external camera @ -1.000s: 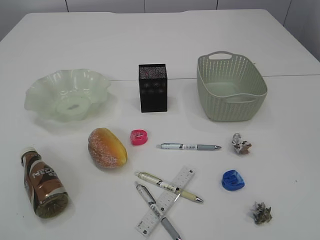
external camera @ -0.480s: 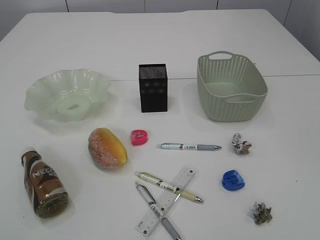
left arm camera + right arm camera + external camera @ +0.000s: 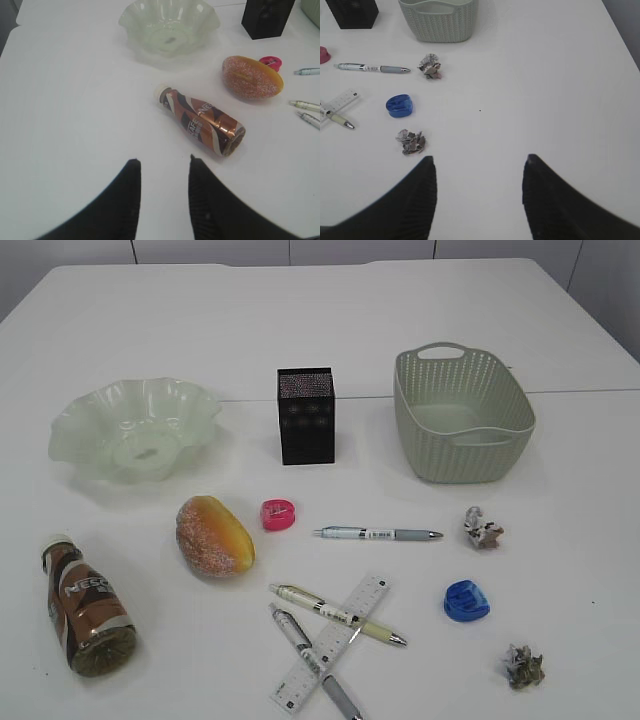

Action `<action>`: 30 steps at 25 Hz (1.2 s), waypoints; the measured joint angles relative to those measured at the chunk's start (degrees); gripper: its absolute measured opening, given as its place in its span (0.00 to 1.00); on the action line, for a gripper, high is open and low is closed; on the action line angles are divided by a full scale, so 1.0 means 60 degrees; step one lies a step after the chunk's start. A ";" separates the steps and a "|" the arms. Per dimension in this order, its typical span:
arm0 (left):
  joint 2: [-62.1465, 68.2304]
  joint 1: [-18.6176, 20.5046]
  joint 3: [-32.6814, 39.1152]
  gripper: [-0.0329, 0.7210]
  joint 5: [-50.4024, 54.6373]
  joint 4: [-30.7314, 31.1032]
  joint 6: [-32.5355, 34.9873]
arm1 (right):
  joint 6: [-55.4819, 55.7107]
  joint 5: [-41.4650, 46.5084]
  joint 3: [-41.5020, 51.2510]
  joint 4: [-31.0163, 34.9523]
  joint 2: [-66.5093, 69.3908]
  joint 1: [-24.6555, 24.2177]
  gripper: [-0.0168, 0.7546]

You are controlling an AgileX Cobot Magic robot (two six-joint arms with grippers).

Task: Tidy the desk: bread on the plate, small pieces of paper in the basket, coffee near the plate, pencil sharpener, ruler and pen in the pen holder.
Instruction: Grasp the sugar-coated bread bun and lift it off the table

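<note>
White table (image 3: 300,330), nothing tidied yet. Plate (image 3: 134,427) far left, black holder (image 3: 306,415) upright at centre far, basket (image 3: 462,415) far right. Bread (image 3: 213,534) lies near of the plate, w/ pink sharpener (image 3: 278,513) just right of it. Coffee (image 3: 86,610) on its side at near left, cap pointing far. One pen (image 3: 376,533) lies alone at centre; two more pens (image 3: 337,614) cross the ruler (image 3: 330,642) at near centre. Blue sharpener (image 3: 466,600) right of the ruler. Paper ball (image 3: 482,528) near of the basket, 2nd paper wad (image 3: 523,667) at near right.

Left gripper (image 3: 162,165) hangs over bare table near of the coffee, fingers apart, holding nothing. Right gripper (image 3: 479,162) also spread wide and empty, over bare table to the right of the 2nd wad.
</note>
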 joint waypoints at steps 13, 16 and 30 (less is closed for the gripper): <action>0.0930 0.0000 -0.1596 0.51 0.0299 -0.0222 0.0000 | 0.0965 0.0121 -0.0018 0.0905 0.0726 0.0000 0.55; 0.2181 0.0000 -0.2684 0.64 0.0993 -0.0291 -0.0100 | 0.1000 0.0382 -0.0186 0.1082 0.1900 0.0000 0.55; 0.8215 0.0000 -0.5631 0.77 0.1576 -0.2138 -0.1691 | 0.1033 0.0680 -0.2718 0.1368 0.7526 0.0000 0.55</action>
